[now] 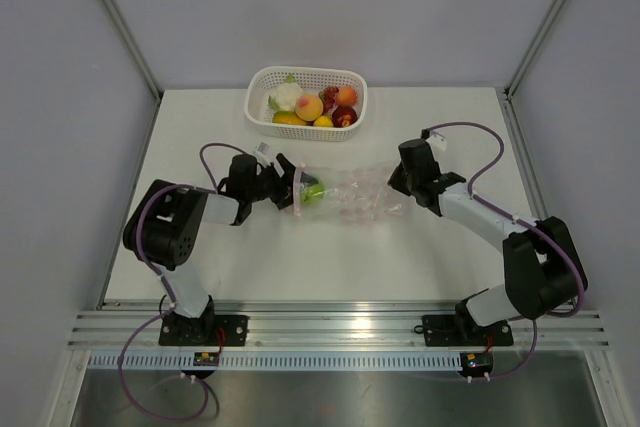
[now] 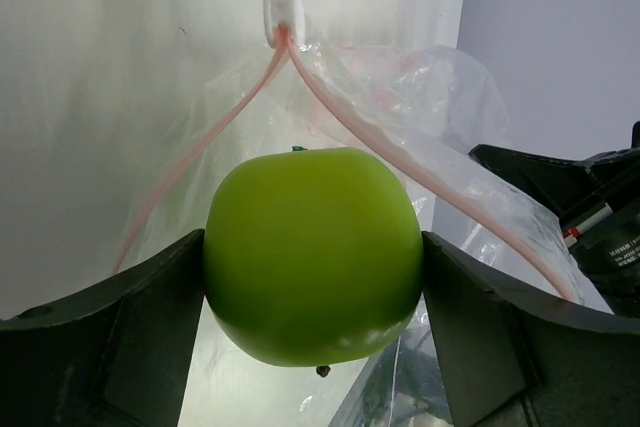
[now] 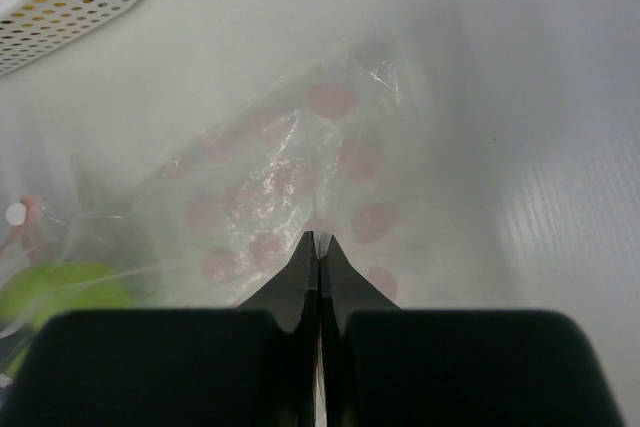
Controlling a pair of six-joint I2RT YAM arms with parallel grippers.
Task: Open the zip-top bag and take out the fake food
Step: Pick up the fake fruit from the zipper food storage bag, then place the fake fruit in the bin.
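Green plastic apple (image 2: pixel 312 247) is sitting squarely between the fingers of the left gripper (image 1: pixel 291 190), which is clamping it on both sides right at the mouth of the zip-top bag (image 1: pixel 360 197). I'm guessing it's light, hard and a bit slick, so gripping across the widest part is looking sensible.

The bag is held up off the worktop (image 1: pixel 400 257), stretching away from that gripper toward the right gripper (image 3: pixel 320 247). That one's fingers are pressed together and seem to be pinching the far closed end. It's thin crinkly film, so I'm expecting it to slide and bunch unless pinned. The pink zip strip (image 2: pixel 400 162) is gaping open around the apple.

I'm not seeing any readable writing, just pink dots. More fake food (image 1: pixel 310 105) is sitting in the basket (image 1: pixel 258 117) beyond both grippers.
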